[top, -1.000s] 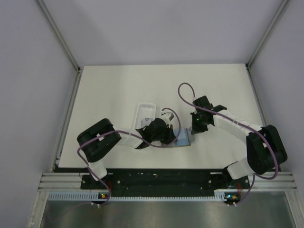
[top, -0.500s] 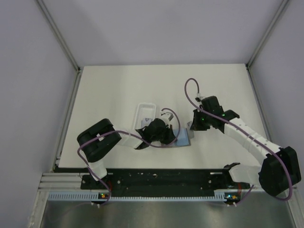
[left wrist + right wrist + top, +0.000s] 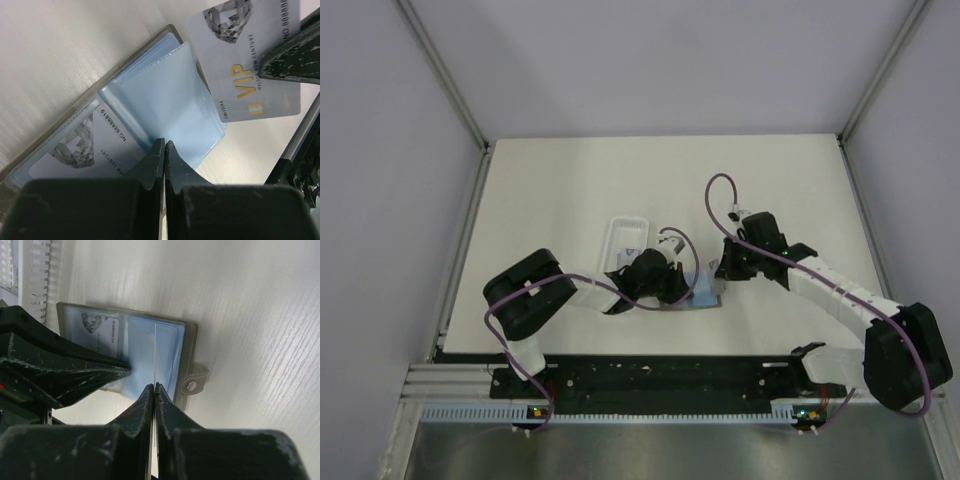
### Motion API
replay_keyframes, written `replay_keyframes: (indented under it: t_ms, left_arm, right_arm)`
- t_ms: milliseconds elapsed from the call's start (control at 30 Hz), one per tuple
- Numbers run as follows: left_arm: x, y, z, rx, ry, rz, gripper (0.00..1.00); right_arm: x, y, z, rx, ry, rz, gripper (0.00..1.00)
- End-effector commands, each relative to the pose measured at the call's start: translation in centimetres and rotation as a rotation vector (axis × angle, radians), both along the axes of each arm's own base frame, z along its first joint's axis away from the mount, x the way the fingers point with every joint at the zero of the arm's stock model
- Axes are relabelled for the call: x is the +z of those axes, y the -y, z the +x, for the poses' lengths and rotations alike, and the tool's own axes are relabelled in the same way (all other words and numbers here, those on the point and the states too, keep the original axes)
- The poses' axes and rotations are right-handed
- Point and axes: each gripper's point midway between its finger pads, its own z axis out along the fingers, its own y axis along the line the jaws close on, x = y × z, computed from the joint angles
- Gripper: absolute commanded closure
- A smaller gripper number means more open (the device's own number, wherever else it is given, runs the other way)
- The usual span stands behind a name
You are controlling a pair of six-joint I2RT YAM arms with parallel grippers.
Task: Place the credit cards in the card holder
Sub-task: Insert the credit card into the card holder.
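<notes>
Since a second ago the right arm is swung closer to the card holder (image 3: 706, 292), laid open on the pale counter (image 3: 550, 190): grey cover, glossy bluish plastic sleeves. A silvery VIP credit card (image 3: 250, 60) is pinched in the right jaws; the left jaws are shut, tips on a sleeve.

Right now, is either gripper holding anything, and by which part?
Right gripper pinches a card by one edge. Left gripper is shut at a blue sleeve of the card holder; gripped or only pressed, cannot tell.
</notes>
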Motion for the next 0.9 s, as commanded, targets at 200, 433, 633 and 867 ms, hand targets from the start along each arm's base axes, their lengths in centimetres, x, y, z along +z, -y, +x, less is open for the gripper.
replay_keyframes:
  t_ms: [200,433,633,867]
  left_arm:
    - [-3.7,-2.5,-2.1,-0.009,-0.086,0.114,1.0]
    - [-3.6,-2.5,-2.0,-0.002,-0.088,0.113,1.0]
    - [-3.8,-2.6,-2.1,-0.003,-0.094,0.117,1.0]
    - [-3.8,-2.7,-2.1,0.001,-0.094,0.119,1.0]
  right_arm:
    - [-0.8,-0.5,0.8,0.023,-0.022,0.004,1.0]
    - [-1.3,0.3,0.9,-0.013,-0.024,-0.032,1.0]
    - [-0.9,1.3,1.2,-0.06,0.001,-0.07,1.0]
    - [-1.2,0.7,0.7,-0.022,-0.026,-0.049,1.0]
